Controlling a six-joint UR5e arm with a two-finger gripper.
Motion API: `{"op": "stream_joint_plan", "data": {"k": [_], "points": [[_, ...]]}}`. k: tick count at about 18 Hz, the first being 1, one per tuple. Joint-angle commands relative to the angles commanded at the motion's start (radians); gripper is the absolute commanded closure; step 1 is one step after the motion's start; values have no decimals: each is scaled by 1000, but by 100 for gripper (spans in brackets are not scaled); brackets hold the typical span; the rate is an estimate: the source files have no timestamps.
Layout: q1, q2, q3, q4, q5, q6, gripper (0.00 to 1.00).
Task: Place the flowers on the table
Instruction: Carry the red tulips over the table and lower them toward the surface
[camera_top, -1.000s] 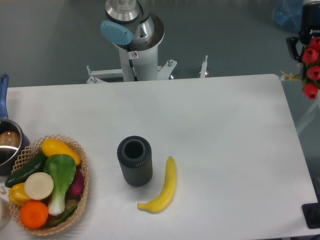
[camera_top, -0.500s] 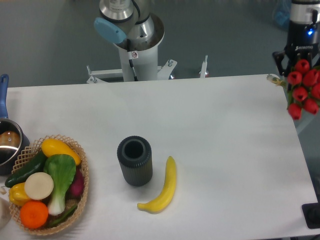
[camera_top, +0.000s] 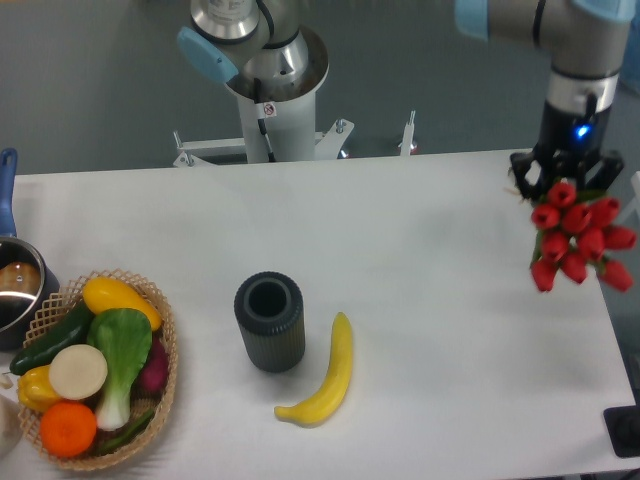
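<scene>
Hanging above the right edge of the table (camera_top: 440, 250), the flowers (camera_top: 575, 235) show as a cluster of red buds under the gripper (camera_top: 565, 178); their stems are hidden, and the dark fingers show above the buds, clamped on the bouquet. A small label with a red mark sits on the arm's base (camera_top: 270, 100), too small to read. Left of centre stand a dark ribbed cup (camera_top: 269, 321) and a banana (camera_top: 325, 374). A basket (camera_top: 165, 390) of vegetables is on the left, and a pot (camera_top: 15, 285) is cut off at the left edge.
</scene>
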Motion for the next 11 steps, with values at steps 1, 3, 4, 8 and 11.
{"op": "stream_joint_plan", "data": {"k": [1, 3, 4, 8, 11], "points": [[-9, -14, 2, 0, 0, 0, 54], [-22, -41, 5, 0, -11, -1, 54], [-32, -60, 8, 0, -20, -5, 54], [-84, -140, 18, 24, -21, -9, 54], [-97, -173, 25, 47, -21, -14, 54]]}}
